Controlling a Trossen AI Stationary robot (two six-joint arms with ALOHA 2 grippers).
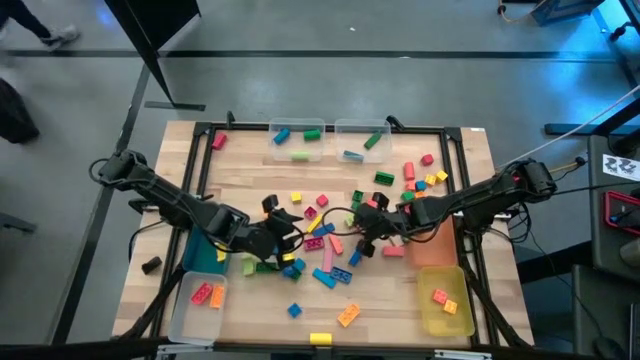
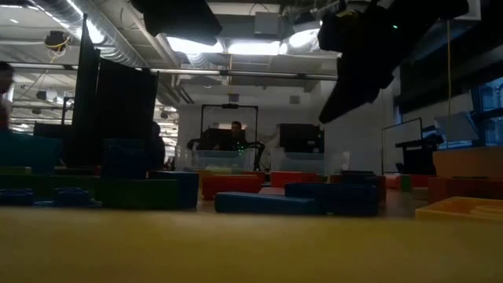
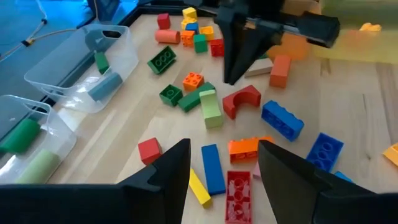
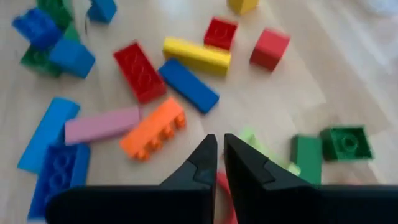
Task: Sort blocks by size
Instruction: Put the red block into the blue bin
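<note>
Wooden worktop (image 1: pixel 250 175) under a dark frame, concrete floor all round.

High view: the blocks (image 1: pixel 322 245) lie scattered over the middle, with a few already in the clear bins at the far edge (image 1: pixel 298 141) and in the clear bin (image 1: pixel 198 305) and yellow bin (image 1: pixel 446 300) at the near corners. My left hand (image 1: pixel 283 240) sits over the left side of the pile, my right hand (image 1: pixel 366 247) over the middle. They are near each other. Risk: one arm swinging toward a bin could clip the other.

Low view: a dark arm hangs in from above at upper right; blue and red bricks stand in a dim row across the worktop. A person sits far back in the room, well clear.

Left wrist view: my left hand (image 3: pixel 224 163) has its fingers (image 3: pixel 169 165) spread with nothing between them, above a blue bar (image 3: pixel 212 168), a red studded brick (image 3: pixel 237 194) and an orange brick (image 3: pixel 244 147). They are packed tight; closing here could catch two at once or flick a neighbour away.

Right wrist view: my right hand (image 4: pixel 219 157) is closed, tips nearly touching. A sliver of red shows just below the tips; I cannot tell whether it is pinched. If the grip is only on an edge, I judge it would slip on lifting and drop back into the pile, or the closed tips would shove the orange bar (image 4: pixel 153 129) and light green piece (image 4: pixel 252 141) aside.
</note>
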